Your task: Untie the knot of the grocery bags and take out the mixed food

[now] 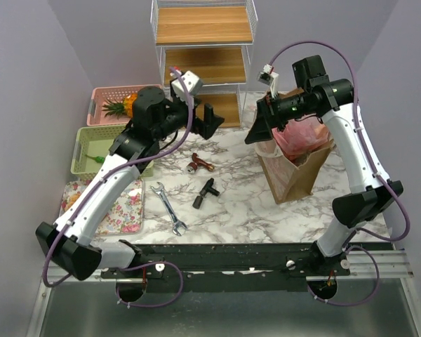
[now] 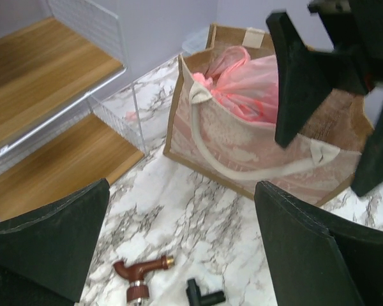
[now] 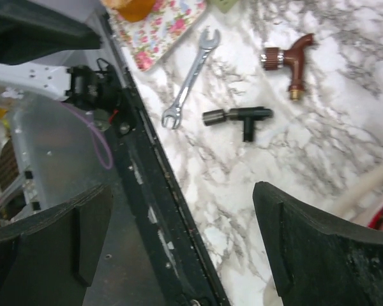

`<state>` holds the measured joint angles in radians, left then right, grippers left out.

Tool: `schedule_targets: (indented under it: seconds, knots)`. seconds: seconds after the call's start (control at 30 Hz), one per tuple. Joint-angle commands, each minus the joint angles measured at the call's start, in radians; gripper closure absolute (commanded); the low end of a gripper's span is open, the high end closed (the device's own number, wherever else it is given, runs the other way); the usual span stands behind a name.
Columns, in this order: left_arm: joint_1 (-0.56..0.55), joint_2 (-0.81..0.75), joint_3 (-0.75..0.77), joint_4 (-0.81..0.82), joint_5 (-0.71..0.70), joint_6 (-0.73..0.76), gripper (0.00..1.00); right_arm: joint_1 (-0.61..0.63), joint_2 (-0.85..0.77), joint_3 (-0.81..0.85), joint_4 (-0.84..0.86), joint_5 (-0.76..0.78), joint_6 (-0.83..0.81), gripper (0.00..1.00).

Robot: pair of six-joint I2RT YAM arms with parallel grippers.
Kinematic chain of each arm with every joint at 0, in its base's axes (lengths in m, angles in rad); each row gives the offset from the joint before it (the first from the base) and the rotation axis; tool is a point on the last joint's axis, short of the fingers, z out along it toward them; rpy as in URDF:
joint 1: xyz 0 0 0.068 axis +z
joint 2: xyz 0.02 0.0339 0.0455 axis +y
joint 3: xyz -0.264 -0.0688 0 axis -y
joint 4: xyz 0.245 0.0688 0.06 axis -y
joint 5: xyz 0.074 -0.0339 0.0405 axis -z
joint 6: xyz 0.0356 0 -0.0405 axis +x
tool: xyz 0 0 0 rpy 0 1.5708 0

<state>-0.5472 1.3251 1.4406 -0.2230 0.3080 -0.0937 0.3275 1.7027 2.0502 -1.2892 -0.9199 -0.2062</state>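
Paper bag [image 1: 295,179], pink bag [image 1: 305,137] inside, stands near the right edge of the table [image 1: 238,210]. Left gripper [image 1: 209,121] and right gripper [image 1: 259,128] hover beside it, fingers apart.

Pale lilac walls [image 1: 35,63], white wire shelf unit [image 1: 205,43] with wooden boards, marble-patterned tabletop [image 1: 238,207], even light
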Motion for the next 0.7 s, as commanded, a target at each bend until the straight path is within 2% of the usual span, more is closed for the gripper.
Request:
schedule_targets:
  seconds: [0.0, 0.13, 0.23, 0.33, 0.47, 0.67]
  knots:
    - [0.062, -0.097, -0.106, 0.013, 0.119, 0.007, 0.01, 0.0, 0.037, 0.139, -0.047, 0.162, -0.014, 0.0]
    - [0.072, -0.124, -0.128, -0.011, 0.177, 0.074, 0.01, -0.001, 0.029, 0.243, -0.028, 0.365, 0.03, 0.0]
    - [0.072, -0.123, -0.101, -0.042, 0.206, 0.101, 0.01, -0.006, -0.013, 0.209, 0.004, 0.617, 0.026, 0.0]
    - [0.073, -0.125, -0.088, -0.056, 0.201, 0.138, 0.01, -0.046, -0.043, 0.159, 0.004, 0.766, 0.016, 0.0]
    - [0.072, -0.127, -0.093, -0.062, 0.213, 0.16, 0.01, -0.144, -0.058, 0.096, 0.021, 0.812, -0.009, 0.0]
    - [0.072, -0.115, -0.088, -0.072, 0.234, 0.155, 0.01, -0.148, -0.017, 0.011, 0.108, 0.736, -0.108, 0.01]
